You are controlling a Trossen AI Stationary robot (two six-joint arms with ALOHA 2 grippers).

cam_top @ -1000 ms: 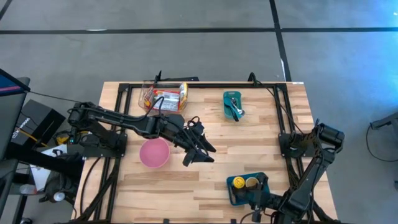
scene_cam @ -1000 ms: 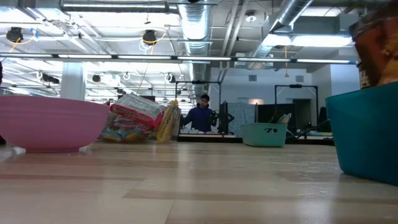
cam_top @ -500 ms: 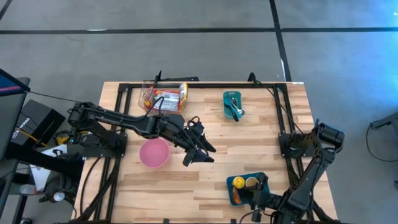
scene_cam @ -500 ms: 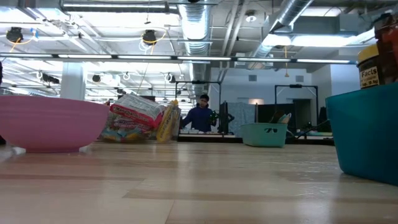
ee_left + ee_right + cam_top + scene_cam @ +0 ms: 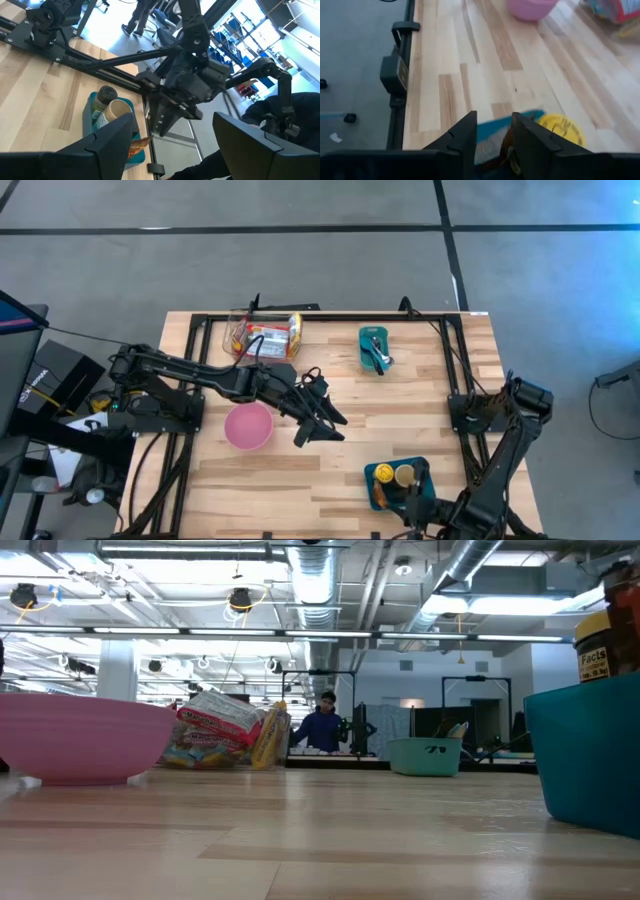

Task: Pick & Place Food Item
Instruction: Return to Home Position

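We find bare counter [image 5: 425,415] between the teal bin [image 5: 364,350] and the blue bin [image 5: 370,490], and left of the blue bin. The left arm [image 5: 200,372], with the left claw [image 5: 320,425] spread, bars the middle just beside the pink bowl [image 5: 248,426].
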